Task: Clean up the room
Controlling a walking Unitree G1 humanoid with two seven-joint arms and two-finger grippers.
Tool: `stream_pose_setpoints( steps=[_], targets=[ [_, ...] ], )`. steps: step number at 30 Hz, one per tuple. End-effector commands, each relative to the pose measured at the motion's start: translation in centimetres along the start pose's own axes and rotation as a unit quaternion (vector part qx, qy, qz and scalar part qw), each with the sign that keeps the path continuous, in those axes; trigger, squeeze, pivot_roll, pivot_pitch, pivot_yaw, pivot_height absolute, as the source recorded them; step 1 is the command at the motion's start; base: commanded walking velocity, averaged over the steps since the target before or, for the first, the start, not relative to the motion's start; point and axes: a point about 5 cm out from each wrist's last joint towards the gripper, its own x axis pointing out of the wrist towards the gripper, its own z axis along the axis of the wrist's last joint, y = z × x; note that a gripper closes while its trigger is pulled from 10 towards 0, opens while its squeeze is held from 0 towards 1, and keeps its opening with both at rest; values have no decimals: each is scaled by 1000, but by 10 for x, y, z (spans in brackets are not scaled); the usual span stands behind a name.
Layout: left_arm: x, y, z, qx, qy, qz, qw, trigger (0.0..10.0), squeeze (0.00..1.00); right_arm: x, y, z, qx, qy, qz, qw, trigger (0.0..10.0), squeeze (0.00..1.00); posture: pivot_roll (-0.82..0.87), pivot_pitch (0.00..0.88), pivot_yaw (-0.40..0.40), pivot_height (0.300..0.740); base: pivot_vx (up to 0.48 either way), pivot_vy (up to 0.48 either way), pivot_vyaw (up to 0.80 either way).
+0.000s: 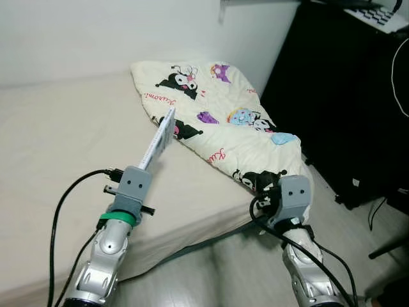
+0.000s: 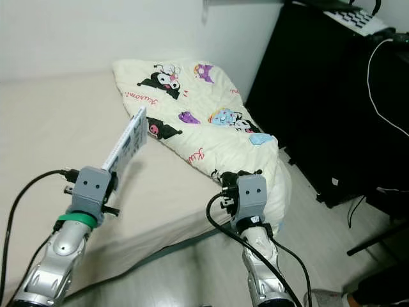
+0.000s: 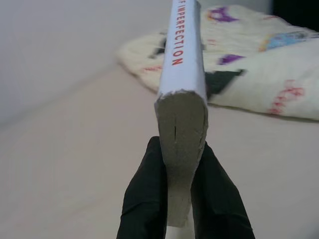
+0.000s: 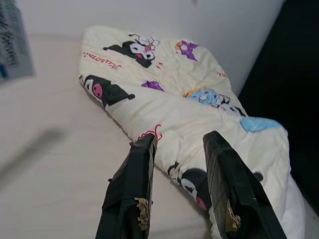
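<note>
My left gripper [image 3: 182,152] is shut on the lower edge of a thin white book [image 1: 161,137] whose spine carries red letters. It holds the book [image 3: 182,74] up on edge over the beige bed [image 1: 57,128], slanting toward the blanket. A cream blanket [image 1: 217,105] printed with cartoon characters lies folded on the bed's right side, and one corner droops over the edge. My right gripper [image 4: 179,144] is open with nothing between its fingers. It hovers by the bed's near right corner, pointing at that drooping part of the blanket [image 4: 199,114].
A tall black cabinet [image 1: 345,96] stands close to the right of the bed, with a black-and-white checkerboard on top and cables hanging beside it. A white wall runs behind the bed. Pale floor [image 1: 217,268] lies below the bed's near edge.
</note>
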Motion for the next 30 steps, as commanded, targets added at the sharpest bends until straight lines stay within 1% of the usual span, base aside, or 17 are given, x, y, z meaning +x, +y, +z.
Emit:
stream_pose_setpoints(
  steps=[1, 2, 5, 6, 7, 8, 10, 11, 13, 15, 16, 21, 30],
  targets=[
    [0, 4, 6, 13, -29, 15, 999, 10000, 0, -1, -2, -4, -2, 7, 0, 1000, 10000, 0, 54, 78, -108, 740, 0, 0, 0],
    [0, 11, 7, 20, -34, 31, 999, 10000, 0, 3, -2, -2, -3, 2, 3, 1000, 10000, 0, 56, 78, -104, 740, 0, 0, 0],
    [2, 13, 7, 21, -36, 24, 999, 10000, 0, 8, 0, 2, 1, -5, 2, 1000, 10000, 0, 57, 75, -98, 740, 0, 0, 0],
    [3, 12, 7, 11, -39, 11, 999, 10000, 0, 9, 2, 3, 5, -8, 4, 1000, 10000, 0, 48, 71, -90, 740, 0, 0, 0],
    [3, 12, 7, 11, -39, 11, 999, 10000, 0, 9, 2, 3, 5, -8, 4, 1000, 10000, 0, 48, 71, -90, 740, 0, 0, 0],
    [3, 7, 9, 1, -43, -5, 999, 10000, 0, 9, 5, 4, 7, -12, 6, 1000, 10000, 0, 48, 71, -90, 740, 0, 0, 0],
    [3, 4, 11, -7, -46, -16, 999, 10000, 0, 9, 6, 4, 8, -13, 8, 1000, 10000, 0, 48, 71, -90, 740, 0, 0, 0],
    [3, 4, 11, -7, -46, -16, 999, 10000, 0, 9, 6, 4, 8, -13, 8, 1000, 10000, 0, 48, 71, -90, 740, 0, 0, 0],
    [7, -2, 17, -30, -50, -23, 998, 10000, 0, 8, 8, 4, 9, -16, 9, 1000, 10000, 0, 40, 64, -79, 740, 0, 0, 0],
    [7, -2, 17, -30, -50, -23, 998, 10000, 0, 8, 8, 4, 9, -16, 9, 1000, 10000, 0, 40, 64, -79, 740, 0, 0, 0],
    [13, -10, 26, -47, -58, -28, 997, 10000, 0, 6, 5, 2, 12, -16, 0, 1000, 10000, 0, 30, 60, -68, 740, 0, 0, 0],
    [16, -15, 30, -55, -61, -38, 996, 10000, 0, 5, 3, 2, 13, -19, -4, 1000, 10000, 0, 25, 59, -65, 740, 0, 0, 0],
    [17, -15, 30, -67, -60, -50, 995, 10000, 0, 4, 2, 2, 16, -22, -8, 1000, 10000, 0, 23, 58, -56, 740, 0, 0, 0]
  ],
)
